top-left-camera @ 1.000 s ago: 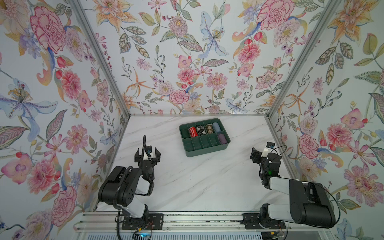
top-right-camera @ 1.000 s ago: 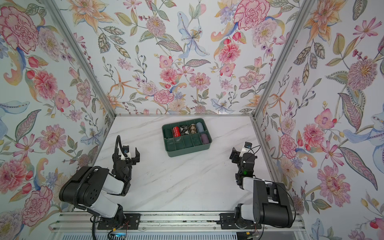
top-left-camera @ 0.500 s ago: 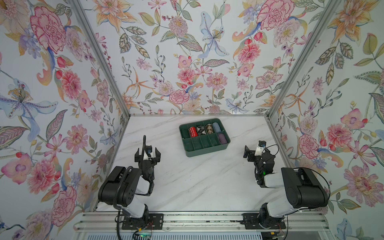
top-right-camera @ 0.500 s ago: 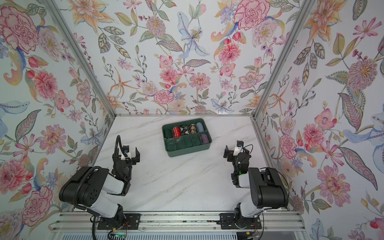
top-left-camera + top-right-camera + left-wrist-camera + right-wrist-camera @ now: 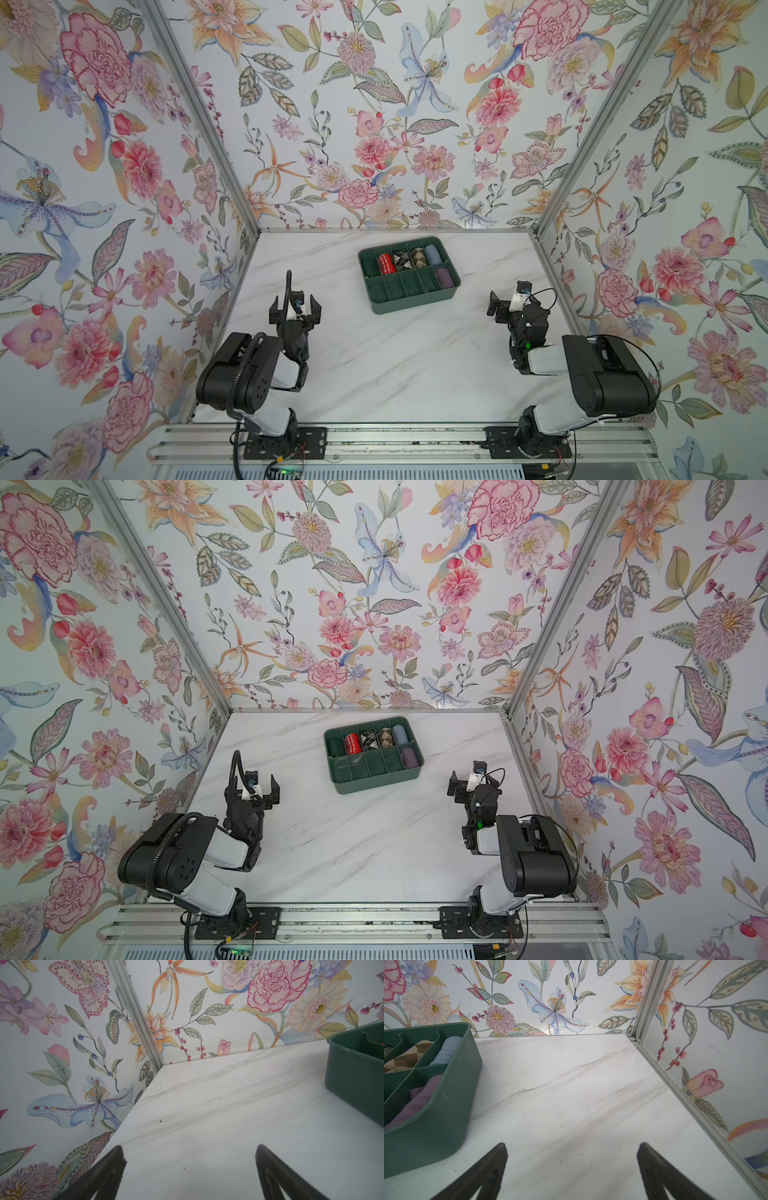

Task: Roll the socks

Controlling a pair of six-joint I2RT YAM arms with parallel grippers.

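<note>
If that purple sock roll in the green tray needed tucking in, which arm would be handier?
Probably the right. The roll lies at the tray's right end, nearer the right gripper, which is open, and that wrist view shows it. The left gripper, also open, is farther away.

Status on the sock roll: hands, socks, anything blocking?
Left hand open, empty. Right hand open, empty. Socks rolled, in green tray, front row, right-end compartment. Nothing in the way.

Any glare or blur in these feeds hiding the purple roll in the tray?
Right wrist view: glare spot at the table far edge, clear of the tray; purple roll sharp. In both top views: even light, roll small but readable.
</note>
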